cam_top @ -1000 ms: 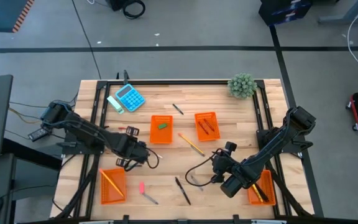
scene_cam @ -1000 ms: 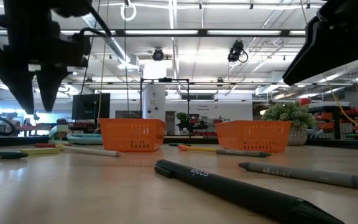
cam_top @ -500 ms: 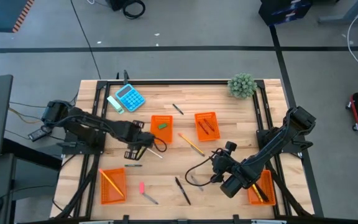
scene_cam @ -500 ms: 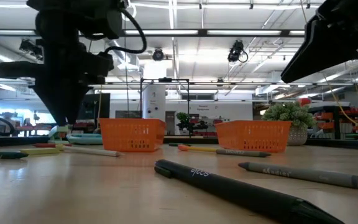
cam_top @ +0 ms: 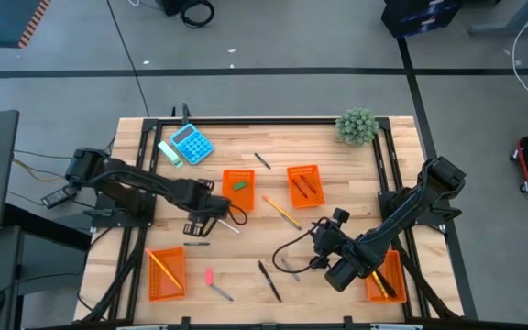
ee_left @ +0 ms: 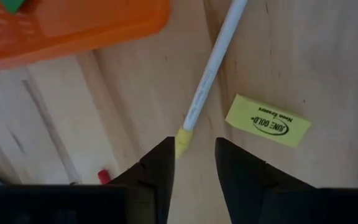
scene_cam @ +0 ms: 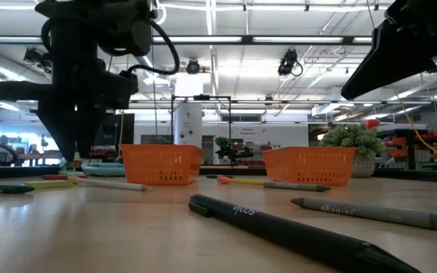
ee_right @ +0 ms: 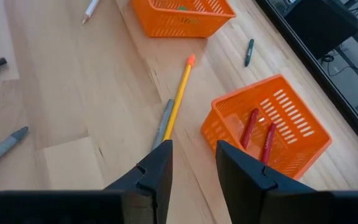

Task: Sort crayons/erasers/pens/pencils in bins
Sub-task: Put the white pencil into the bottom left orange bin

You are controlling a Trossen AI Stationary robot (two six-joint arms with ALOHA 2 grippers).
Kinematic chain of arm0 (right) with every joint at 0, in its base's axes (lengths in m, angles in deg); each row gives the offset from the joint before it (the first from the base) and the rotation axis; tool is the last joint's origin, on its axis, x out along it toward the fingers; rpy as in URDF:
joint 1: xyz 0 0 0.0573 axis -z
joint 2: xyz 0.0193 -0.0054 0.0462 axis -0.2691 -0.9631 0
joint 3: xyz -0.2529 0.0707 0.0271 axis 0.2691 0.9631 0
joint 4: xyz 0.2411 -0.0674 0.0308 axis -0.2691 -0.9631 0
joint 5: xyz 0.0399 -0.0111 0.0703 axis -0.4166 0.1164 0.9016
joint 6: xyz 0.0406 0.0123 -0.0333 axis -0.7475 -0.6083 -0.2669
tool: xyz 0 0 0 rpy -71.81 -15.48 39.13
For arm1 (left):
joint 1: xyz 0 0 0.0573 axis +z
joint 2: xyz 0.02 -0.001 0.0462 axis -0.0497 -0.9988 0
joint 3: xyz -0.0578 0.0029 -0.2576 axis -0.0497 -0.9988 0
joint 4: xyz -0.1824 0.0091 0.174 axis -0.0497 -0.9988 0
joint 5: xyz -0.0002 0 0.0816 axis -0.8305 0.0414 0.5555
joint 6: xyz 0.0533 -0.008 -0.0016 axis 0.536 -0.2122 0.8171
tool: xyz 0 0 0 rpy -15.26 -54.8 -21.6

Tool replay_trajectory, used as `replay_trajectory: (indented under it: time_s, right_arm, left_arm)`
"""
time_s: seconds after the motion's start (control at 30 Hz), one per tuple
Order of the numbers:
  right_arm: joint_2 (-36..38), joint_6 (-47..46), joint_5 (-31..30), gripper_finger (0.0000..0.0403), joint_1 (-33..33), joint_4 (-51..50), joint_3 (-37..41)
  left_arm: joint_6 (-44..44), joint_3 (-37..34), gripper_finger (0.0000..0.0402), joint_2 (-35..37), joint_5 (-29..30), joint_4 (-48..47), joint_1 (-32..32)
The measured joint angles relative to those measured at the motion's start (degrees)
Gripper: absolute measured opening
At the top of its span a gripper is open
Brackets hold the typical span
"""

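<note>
1. Your left gripper (ee_left: 191, 163) hangs empty, jaws narrowly parted, at the white pencil's (ee_left: 211, 68) yellow tip.
2. Its length slants ahead to the right, away from the orange bin (ee_left: 73, 25).
3. The yellow eraser (ee_left: 268, 120) lies just beside.

Four small orange plastic bins with slotted sides stand on the wooden table. The middle-left bin (cam_top: 237, 190) holds a small green eraser block (cam_top: 239, 185). The middle-right bin (cam_top: 304, 185) holds two red crayons (ee_right: 258, 139). A long yellow pencil with orange end (cam_top: 282, 212) lies slanted between these two bins. A flat yellow eraser (ee_left: 267, 120) lies beside a white pencil with yellow tip (ee_left: 207, 71). A black pen (scene_cam: 279, 224) lies near the front edge.
</note>
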Motion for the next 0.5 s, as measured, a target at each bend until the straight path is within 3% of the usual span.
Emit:
replay_trajectory:
  time_s: [0.5]
  right_arm:
    - [0.0,0.34,-0.2,0.0129,0.0,0.46,0.0]
  left_arm:
    - [1.46,0.0,0.0118,-4.66,-0.04,0.77,1.38]
